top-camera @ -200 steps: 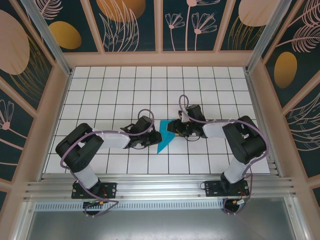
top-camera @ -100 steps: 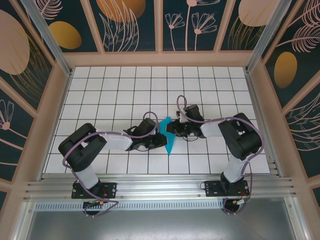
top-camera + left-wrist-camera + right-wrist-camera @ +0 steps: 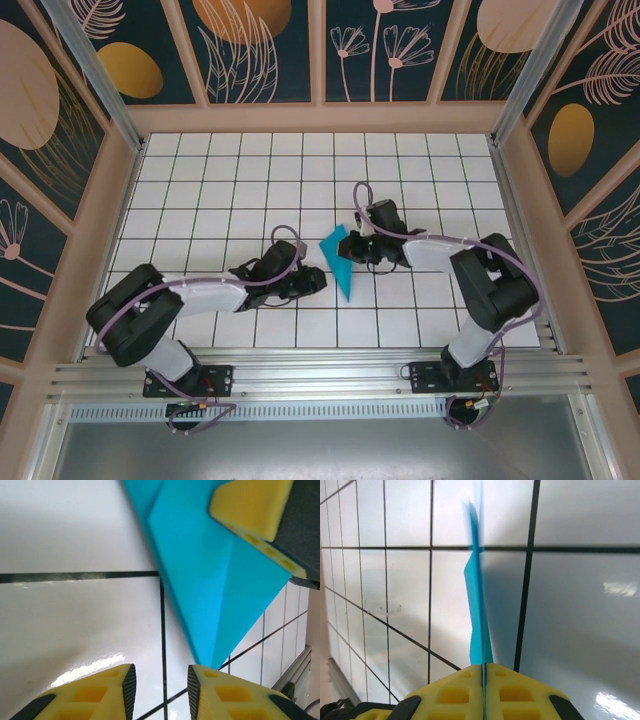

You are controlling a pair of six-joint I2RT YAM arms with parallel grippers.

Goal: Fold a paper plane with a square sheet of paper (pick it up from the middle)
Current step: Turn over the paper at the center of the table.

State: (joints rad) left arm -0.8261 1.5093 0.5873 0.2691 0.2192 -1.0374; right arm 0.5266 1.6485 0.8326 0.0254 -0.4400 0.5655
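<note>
Teal paper (image 3: 338, 262), just one, folded to a point (centre crease showing), sits mid-table (image 3: 200, 180). Two grippers: the right gripper (image 3: 483, 672) is pressed tight on its edge, and the left gripper (image 3: 160, 677) is spread, holding nothing, with the paper's tip just beside one finger.

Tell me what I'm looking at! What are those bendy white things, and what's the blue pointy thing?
Those are robot arms, a left arm and a right arm, bolted to a tiled table. The big picture looks down from above. The other two come from small cameras on each wrist, so you see yellow fingers close up. The blue thing is a folded paper plane. The right gripper is shut on it, pinching it. The left gripper is open near its tip, holding nothing.
</note>
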